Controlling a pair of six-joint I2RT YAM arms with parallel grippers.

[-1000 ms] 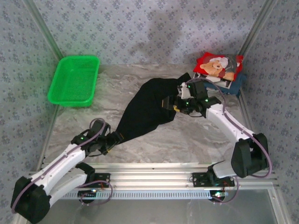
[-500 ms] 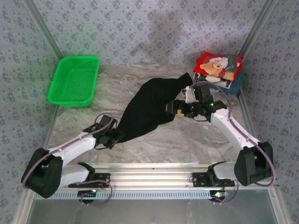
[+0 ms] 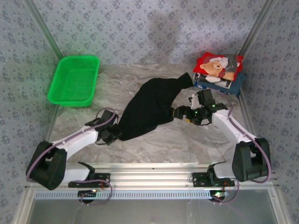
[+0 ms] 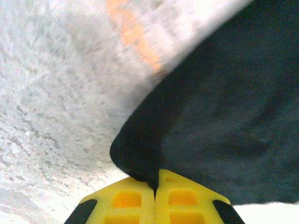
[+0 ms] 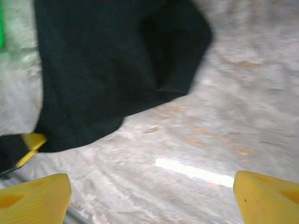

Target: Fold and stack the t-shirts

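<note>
Black t-shirt [image 3: 149, 105] unfolded, corner pinched in left gripper [image 4: 155, 186]. Right gripper [image 5: 149, 196] wide, empty, shirt just ahead. Folded stack [image 3: 218, 70] beyond it; this fold and stacking remain.

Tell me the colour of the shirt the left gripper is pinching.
Plain black t-shirt, clearest in the top external view.

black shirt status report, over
Left tool shut on black shirt, near corner. Right tool open at its right edge, holding nothing. Folded stack close by its far tip; green basket apart, far left.
</note>
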